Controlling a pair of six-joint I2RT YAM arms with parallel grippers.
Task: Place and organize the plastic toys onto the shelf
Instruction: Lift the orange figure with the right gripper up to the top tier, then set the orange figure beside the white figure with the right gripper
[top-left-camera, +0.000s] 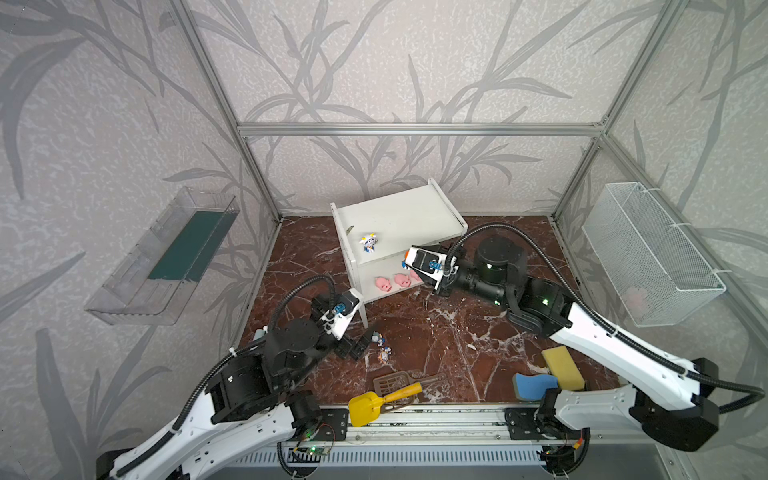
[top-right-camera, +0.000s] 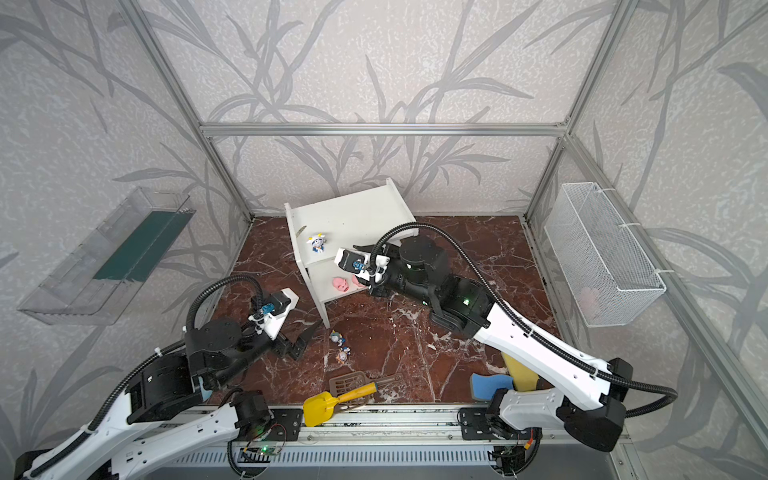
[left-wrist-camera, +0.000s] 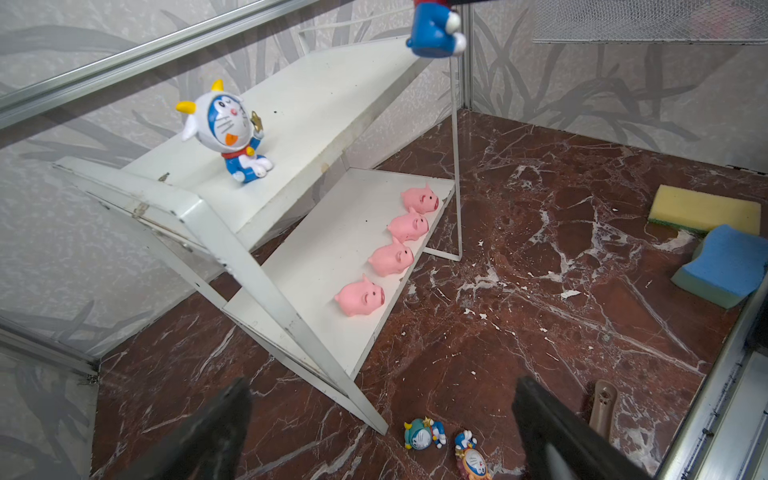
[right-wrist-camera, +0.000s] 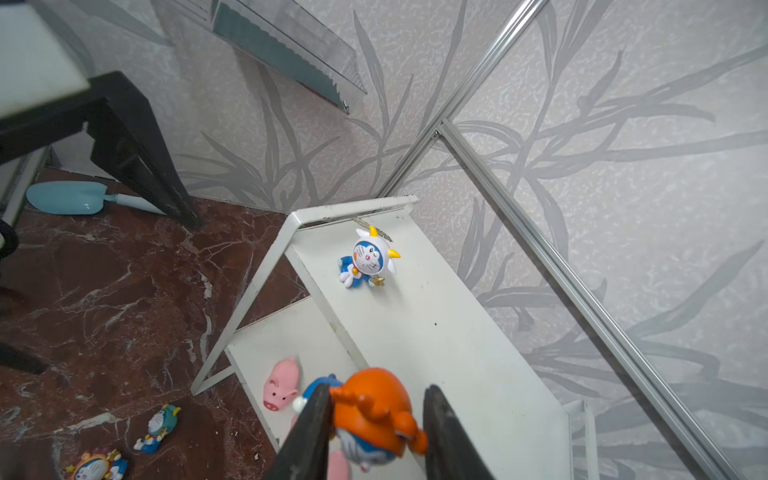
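The white shelf (top-left-camera: 399, 220) (left-wrist-camera: 316, 108) stands at the back middle. A white-hooded toy (top-left-camera: 369, 242) (right-wrist-camera: 370, 259) sits on its top board. Several pink pigs (left-wrist-camera: 361, 296) line the lower board's front edge. My right gripper (right-wrist-camera: 378, 388) is shut on an orange-hooded toy (right-wrist-camera: 374, 411) (top-left-camera: 404, 262), held in the air at the middle of the top board's front edge. A teal-hooded toy (top-left-camera: 376, 337) (left-wrist-camera: 422, 434) and a brown-hooded one (top-left-camera: 384, 355) (left-wrist-camera: 473, 457) lie on the floor by the shelf's front leg. My left gripper (left-wrist-camera: 380, 395) (top-left-camera: 357, 347) hangs wide open just left of them, holding nothing.
A yellow scoop (top-left-camera: 365, 407) and a brown slotted scoop (top-left-camera: 390, 382) lie at the front edge. Yellow (top-left-camera: 563, 368) and blue (top-left-camera: 534, 384) sponges sit front right. A wire basket (top-left-camera: 652, 253) hangs on the right wall, a clear tray (top-left-camera: 166, 257) on the left.
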